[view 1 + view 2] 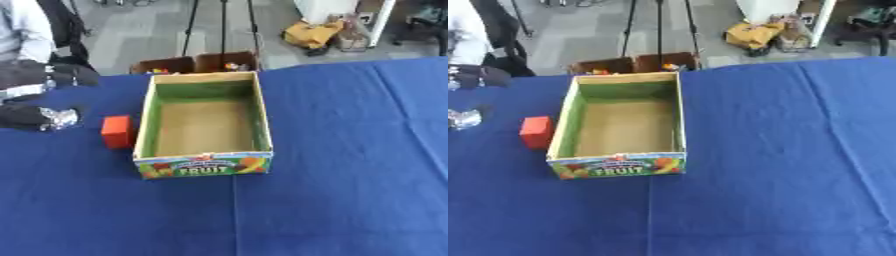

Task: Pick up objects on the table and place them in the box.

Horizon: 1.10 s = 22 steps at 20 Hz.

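Progress on the task looks to be at its very beginning: the box (262,117), a cardboard tray with green inner walls and "FRUIT" printed on its near face, stands open with a bare brown floor and nothing inside it. One object is plainly left to move, a red block (116,131), which sits on the blue tabletop (350,175) just outside the box's left wall, near its front corner. What appears to be the left robot hand (58,119), a black arm ending in a silvery part, comes in at the left edge of the left eye view and is held well above the cloth; the red block lies just to its right and slightly nearer, between the robot hand and the box, apart from it. That robot hand is released, and it holds nothing that shows. The right robot hand appears in neither view. So, by my judgement, the grasp, the lift and the placement are all not yet done.
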Each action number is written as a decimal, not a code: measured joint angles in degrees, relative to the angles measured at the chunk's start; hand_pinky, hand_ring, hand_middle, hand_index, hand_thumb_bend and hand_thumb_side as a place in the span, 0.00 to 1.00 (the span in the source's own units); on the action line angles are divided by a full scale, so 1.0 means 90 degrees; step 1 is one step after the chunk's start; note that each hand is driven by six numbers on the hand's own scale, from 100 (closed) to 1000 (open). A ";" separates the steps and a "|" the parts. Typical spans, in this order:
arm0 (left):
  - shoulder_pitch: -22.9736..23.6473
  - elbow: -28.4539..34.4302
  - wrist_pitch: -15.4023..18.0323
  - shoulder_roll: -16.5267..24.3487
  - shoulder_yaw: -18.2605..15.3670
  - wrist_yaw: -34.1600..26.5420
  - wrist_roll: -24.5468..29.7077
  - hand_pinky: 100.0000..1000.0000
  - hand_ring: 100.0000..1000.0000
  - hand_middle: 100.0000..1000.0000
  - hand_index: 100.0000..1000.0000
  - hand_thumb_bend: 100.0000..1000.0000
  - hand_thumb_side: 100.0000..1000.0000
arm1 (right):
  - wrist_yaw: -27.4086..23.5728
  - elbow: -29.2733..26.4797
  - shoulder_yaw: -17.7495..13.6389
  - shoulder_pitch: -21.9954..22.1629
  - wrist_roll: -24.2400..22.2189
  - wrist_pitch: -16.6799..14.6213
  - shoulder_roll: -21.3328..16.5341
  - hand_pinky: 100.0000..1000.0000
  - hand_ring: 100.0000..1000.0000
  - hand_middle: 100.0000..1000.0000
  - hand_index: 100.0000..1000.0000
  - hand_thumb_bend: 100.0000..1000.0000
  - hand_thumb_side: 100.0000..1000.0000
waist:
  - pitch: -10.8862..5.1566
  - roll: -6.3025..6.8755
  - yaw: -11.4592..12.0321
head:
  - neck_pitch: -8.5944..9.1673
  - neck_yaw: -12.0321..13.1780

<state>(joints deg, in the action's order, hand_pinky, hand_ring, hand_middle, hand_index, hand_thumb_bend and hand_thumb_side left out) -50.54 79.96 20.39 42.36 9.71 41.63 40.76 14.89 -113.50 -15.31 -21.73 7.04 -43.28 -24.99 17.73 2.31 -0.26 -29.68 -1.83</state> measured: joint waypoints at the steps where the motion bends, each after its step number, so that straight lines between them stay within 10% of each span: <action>1: -0.0051 -0.0103 0.0025 -0.0048 0.0010 0.0120 0.0002 0.79 0.97 1.00 1.00 0.00 1.00 | -0.0008 0.0000 0.0012 0.0000 -0.0008 0.0000 0.0000 0.64 0.79 0.61 0.81 0.23 1.00 | 0.0003 0.0000 -0.0009 | 0.0000 0.0014; 12: -0.0492 -0.1291 0.0029 -0.0583 0.0041 0.1227 0.0121 0.80 0.99 1.00 1.00 0.32 1.00 | -0.0051 0.0000 0.0021 -0.0034 -0.0094 0.0016 0.0004 0.64 0.79 0.61 0.80 0.25 1.00 | 0.0109 0.0019 -0.0140 | 0.0063 0.0116; 22: -0.0675 -0.1921 0.0091 -0.0860 0.0022 0.1770 0.0155 0.79 0.99 1.00 1.00 0.30 1.00 | -0.0064 0.0000 0.0022 -0.0054 -0.0147 -0.0002 0.0011 0.65 0.79 0.59 0.80 0.28 1.00 | 0.0234 0.0019 -0.0244 | 0.0227 0.0211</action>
<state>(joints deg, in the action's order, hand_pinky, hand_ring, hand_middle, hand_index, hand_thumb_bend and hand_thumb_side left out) -56.61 62.68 21.20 34.61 9.91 57.56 42.15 14.32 -113.50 -15.12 -22.21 5.72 -43.29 -24.89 19.83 2.49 -2.45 -27.63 0.06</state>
